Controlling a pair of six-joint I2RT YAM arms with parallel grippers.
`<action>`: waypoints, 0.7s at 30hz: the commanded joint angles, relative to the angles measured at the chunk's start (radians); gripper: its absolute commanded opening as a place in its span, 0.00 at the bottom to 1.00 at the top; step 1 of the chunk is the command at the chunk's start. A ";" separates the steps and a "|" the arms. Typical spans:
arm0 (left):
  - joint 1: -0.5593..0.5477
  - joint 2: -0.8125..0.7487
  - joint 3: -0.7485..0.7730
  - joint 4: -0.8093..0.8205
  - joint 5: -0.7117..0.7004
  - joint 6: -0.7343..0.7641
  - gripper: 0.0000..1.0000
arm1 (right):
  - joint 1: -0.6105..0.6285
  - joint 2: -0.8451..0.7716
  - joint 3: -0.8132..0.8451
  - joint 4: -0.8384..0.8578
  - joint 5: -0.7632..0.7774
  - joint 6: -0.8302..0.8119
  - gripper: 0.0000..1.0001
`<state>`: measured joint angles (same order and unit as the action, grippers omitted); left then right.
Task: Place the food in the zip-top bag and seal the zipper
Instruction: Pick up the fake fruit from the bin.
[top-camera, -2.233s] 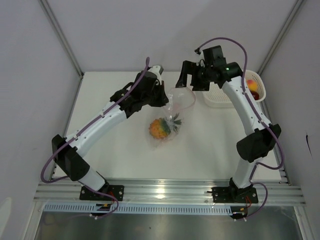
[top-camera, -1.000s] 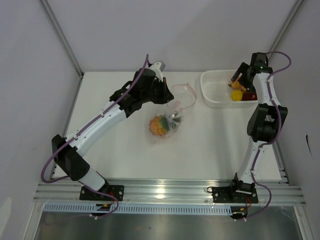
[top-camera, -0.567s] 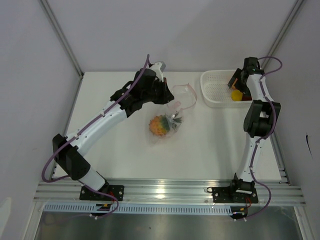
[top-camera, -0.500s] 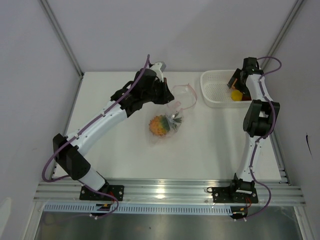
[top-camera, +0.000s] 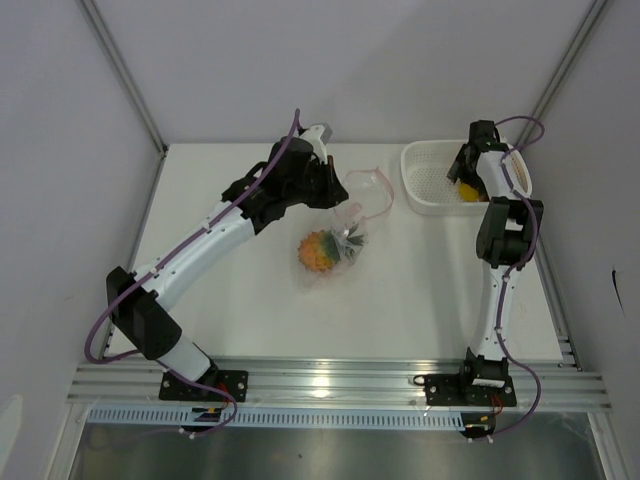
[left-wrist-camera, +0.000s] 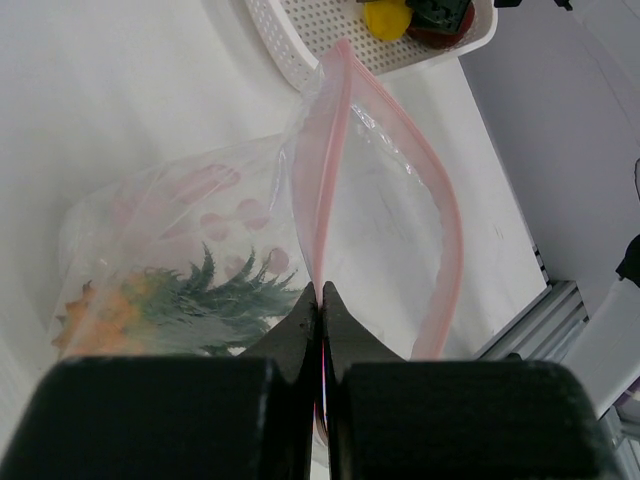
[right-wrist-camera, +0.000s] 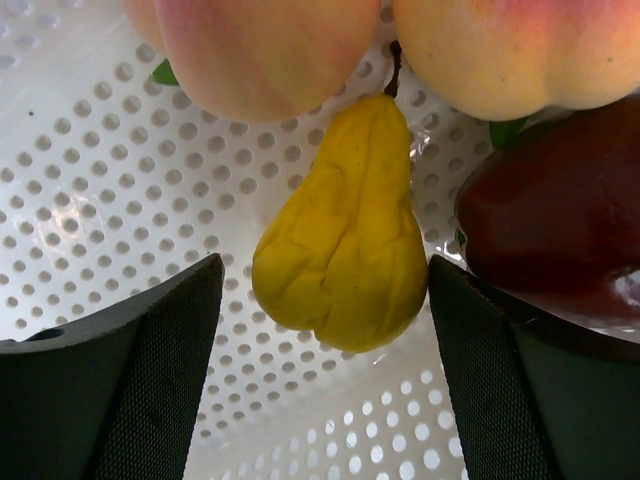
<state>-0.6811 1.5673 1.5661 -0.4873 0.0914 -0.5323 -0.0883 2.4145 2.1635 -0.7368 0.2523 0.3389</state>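
Observation:
The clear zip-top bag (top-camera: 350, 215) lies mid-table with the orange pineapple (top-camera: 318, 253) inside. Its mouth stands open, and the pink zipper (left-wrist-camera: 325, 190) forms a loop. My left gripper (left-wrist-camera: 320, 298) is shut on one side of that strip and holds it up. Inside the white basket (top-camera: 422, 182), my right gripper (right-wrist-camera: 325, 268) is open. Its fingers (right-wrist-camera: 170, 350) stand on either side of the yellow fruit (right-wrist-camera: 345, 250) with a gap on the left only. Two peaches (right-wrist-camera: 265, 40) lie just beyond the yellow fruit, and a dark red apple (right-wrist-camera: 550, 240) lies to its right.
The basket sits at the table's back right, close to the right wall. The right arm (top-camera: 505, 230) is folded up steeply along the right edge. The left arm (top-camera: 215, 235) stretches diagonally across the left half of the table.
My right arm has swung from above the bag over to the basket and come down around the yellow fruit. The left gripper has kept its hold on the bag.

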 joint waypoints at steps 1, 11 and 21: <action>0.012 -0.001 0.020 0.027 0.019 0.000 0.01 | 0.012 0.021 0.073 0.011 0.076 -0.014 0.83; 0.012 0.002 0.018 0.018 0.021 0.003 0.01 | 0.012 0.046 0.107 0.019 0.139 -0.031 0.39; 0.012 0.005 0.006 0.023 0.028 -0.005 0.01 | 0.019 -0.107 0.013 0.045 0.076 -0.002 0.28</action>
<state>-0.6800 1.5719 1.5661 -0.4877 0.1020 -0.5323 -0.0757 2.4317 2.1956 -0.7238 0.3367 0.3176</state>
